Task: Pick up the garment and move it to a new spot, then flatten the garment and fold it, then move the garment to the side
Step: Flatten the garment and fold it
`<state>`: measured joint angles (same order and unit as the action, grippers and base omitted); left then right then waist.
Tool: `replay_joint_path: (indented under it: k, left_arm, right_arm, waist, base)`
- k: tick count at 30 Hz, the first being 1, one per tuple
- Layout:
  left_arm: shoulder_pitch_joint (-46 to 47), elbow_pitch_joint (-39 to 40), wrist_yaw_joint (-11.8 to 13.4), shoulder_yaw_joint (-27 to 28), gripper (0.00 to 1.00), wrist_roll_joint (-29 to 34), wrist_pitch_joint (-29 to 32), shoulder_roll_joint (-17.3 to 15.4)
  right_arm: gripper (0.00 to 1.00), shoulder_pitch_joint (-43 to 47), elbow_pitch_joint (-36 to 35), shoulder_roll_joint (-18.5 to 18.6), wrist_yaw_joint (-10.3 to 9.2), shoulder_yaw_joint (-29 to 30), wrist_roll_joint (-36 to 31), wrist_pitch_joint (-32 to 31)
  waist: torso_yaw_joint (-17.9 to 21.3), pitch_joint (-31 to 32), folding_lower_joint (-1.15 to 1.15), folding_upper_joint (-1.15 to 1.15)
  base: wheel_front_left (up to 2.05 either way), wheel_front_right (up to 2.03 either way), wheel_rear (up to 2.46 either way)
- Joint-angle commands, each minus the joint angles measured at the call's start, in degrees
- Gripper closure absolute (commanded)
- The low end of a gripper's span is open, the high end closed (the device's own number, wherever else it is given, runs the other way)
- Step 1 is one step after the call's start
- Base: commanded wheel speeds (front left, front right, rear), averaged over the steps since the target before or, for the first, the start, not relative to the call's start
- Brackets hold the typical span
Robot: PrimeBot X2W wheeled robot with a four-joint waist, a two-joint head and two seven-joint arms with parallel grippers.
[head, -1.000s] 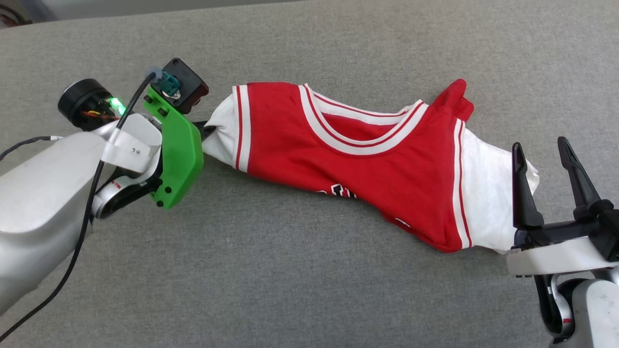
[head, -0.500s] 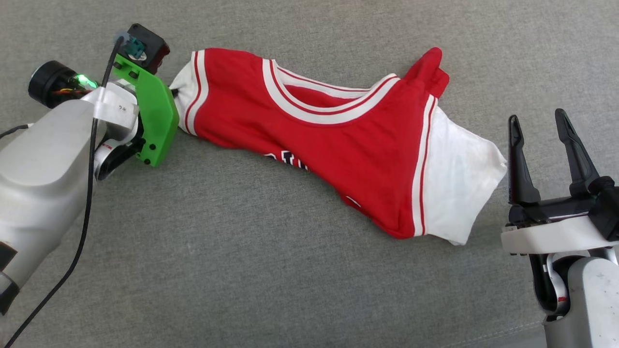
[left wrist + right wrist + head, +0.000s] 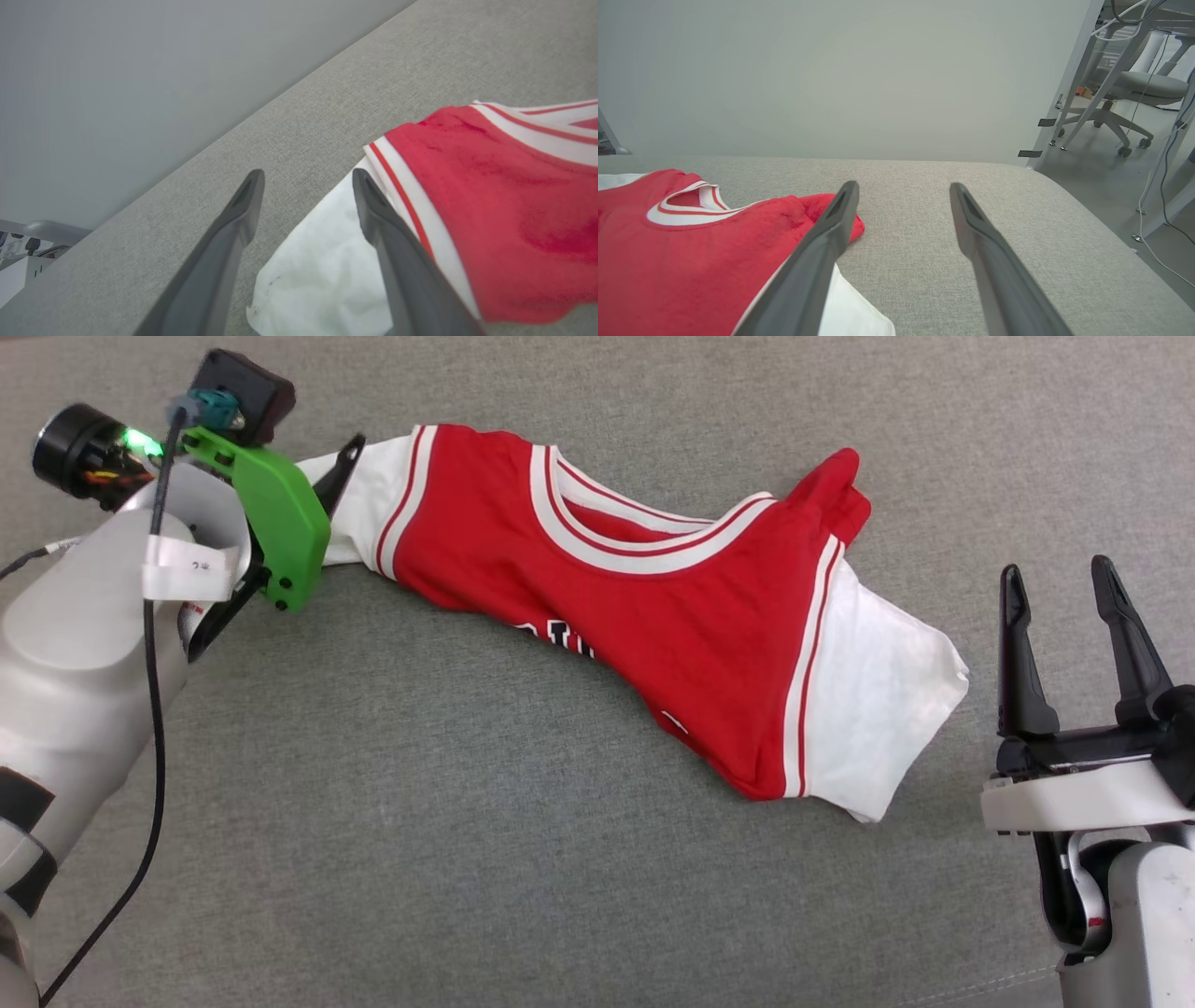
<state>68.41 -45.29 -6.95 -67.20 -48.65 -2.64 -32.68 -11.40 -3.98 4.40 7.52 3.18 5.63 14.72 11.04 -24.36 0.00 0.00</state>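
- My left gripper (image 3: pixel 307 175) is released. Its 2 dark fingers stand apart, and nothing is pinched between them.
- In the left wrist view, a white sleeve lies under and between those fingers. The finger toward 3 o'clock crosses over the cloth.
- In the head view, this gripper sits at 10 o'clock behind a green camera mount (image 3: pixel 280 523). 1 fingertip (image 3: pixel 347 453) shows at the sleeve's edge.
- My right gripper (image 3: pixel 1057 569) is also released. It sits at 4 o'clock in the head view with its fingers spread, pointing to 12 o'clock and holding nothing. It is just beside the other white sleeve, apart from it.
- The garment (image 3: pixel 653 607) is a red jersey shirt with white sleeves. It lies crumpled in a band from 10 o'clock to 4 o'clock across the grey fabric surface (image 3: pixel 448 821).
- Its red-and-white striped collar faces up near the middle of the band. Black lettering is partly tucked under the lower edge, and a bunched red corner pokes toward 1 o'clock.
- In the right wrist view, the red body and collar lie at 8 o'clock. An office chair (image 3: pixel 1143 86) stands at 2 o'clock on the floor beyond the surface.
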Motion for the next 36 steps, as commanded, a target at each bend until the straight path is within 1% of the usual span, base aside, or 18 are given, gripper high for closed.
replay_joint_path:
  k: [1,5,7,10,12,14,17,19,21,23,25,27,29,32,36]
  left_arm:
    - [1.43,0.78,0.77,0.98,0.0,-0.2,-2.27,-0.13]
    - [-0.55,4.5,4.21,3.14,0.0,-0.61,-8.06,-1.39]
    - [-2.36,6.8,6.51,3.62,0.0,-0.2,-9.7,-2.46]
    - [-6.16,12.04,11.12,5.6,0.0,0.03,-11.59,-4.38]
    - [-9.72,16.59,15.0,7.9,0.0,0.25,-12.16,-5.83]
    - [-13.79,22.69,19.71,11.62,0.0,1.91,-12.3,-7.09]
    - [-23.34,32.83,27.47,18.39,0.0,6.32,-12.33,-8.35]
    - [-29.38,37.49,31.11,21.96,0.0,9.0,-12.34,-8.48]
    - [-34.69,40.83,33.87,24.55,0.0,12.12,-12.34,-8.41]
    - [-39.34,43.78,35.75,27.33,0.0,14.28,-12.34,-7.61]
    - [-42.96,45.87,36.82,29.27,0.0,16.38,-12.34,-6.86]
    - [-46.53,47.7,37.63,31.31,0.0,18.98,-12.35,-5.47]
    - [-49.05,48.95,37.83,33.0,0.0,20.97,-12.35,-3.78]
    - [-51.85,49.93,37.43,34.8,0.0,23.69,-12.35,-1.26]
    - [-53.81,49.54,35.2,36.76,0.0,26.51,-12.35,2.24]
  right_arm:
    - [0.0,1.11,-0.14,-0.08,-0.03,0.24,-0.22,0.28]
    - [0.0,2.13,-0.9,0.77,-0.03,1.7,-0.34,0.28]
    - [0.0,2.54,-1.29,1.52,-0.03,2.34,-0.49,0.28]
    - [0.0,2.84,-0.93,3.73,-0.03,2.57,-0.4,0.14]
    - [0.0,2.59,-0.81,5.91,-0.03,2.26,0.0,-1.06]
    - [0.0,2.17,-0.84,8.68,-0.03,1.6,0.87,-3.32]
    - [0.0,1.6,-1.16,14.28,-0.03,-1.03,3.42,-10.0]
    - [0.0,1.25,-1.35,18.09,-0.03,-3.28,5.82,-15.37]
    - [0.0,0.86,-1.59,22.07,-0.03,-5.77,8.52,-21.07]
    - [0.0,0.42,-1.47,25.84,-0.03,-8.58,11.71,-26.98]
    - [0.0,-0.11,-1.01,29.07,-0.03,-11.06,14.4,-32.11]
    - [0.0,-0.77,-0.3,32.23,-0.03,-14.0,18.35,-38.03]
    - [0.0,-1.37,0.57,34.74,-0.03,-16.11,21.19,-42.57]
    - [0.0,-2.51,2.24,36.4,-0.03,-18.24,25.36,-46.72]
    - [0.0,-4.36,6.5,37.05,-0.03,-20.28,27.72,-48.34]
  waist:
    - [-1.87,2.6,0.0,0.0]
    - [-3.11,5.23,0.0,0.0]
    - [-3.52,6.48,0.0,0.0]
    - [-4.02,8.28,0.0,0.0]
    - [-4.36,9.26,0.0,0.0]
    - [-4.9,10.06,0.0,0.0]
    - [-5.95,11.17,0.0,0.0]
    - [-6.63,11.65,0.0,0.0]
    - [-7.38,11.93,0.0,0.0]
    - [-8.2,12.08,0.0,0.0]
    - [-9.03,11.98,0.0,0.0]
    - [-10.01,11.69,0.0,0.0]
    - [-11.09,11.23,0.0,0.0]
    - [-12.57,10.26,0.0,0.0]
    - [-14.45,8.55,0.0,0.0]
  base:
    - [0.0,0.0,0.0]
    - [0.0,0.0,0.0]
    - [0.0,0.0,0.0]
    - [0.0,0.0,0.0]
    - [0.0,0.0,0.0]
    - [0.0,0.0,0.0]
    - [0.0,0.0,0.0]
    - [0.0,0.0,0.0]
    - [0.0,0.0,0.0]
    - [0.0,0.0,0.0]
    - [0.0,0.0,0.0]
    - [0.0,0.0,0.0]
    - [0.0,0.0,0.0]
    - [0.0,0.0,0.0]
    - [0.0,0.0,0.0]
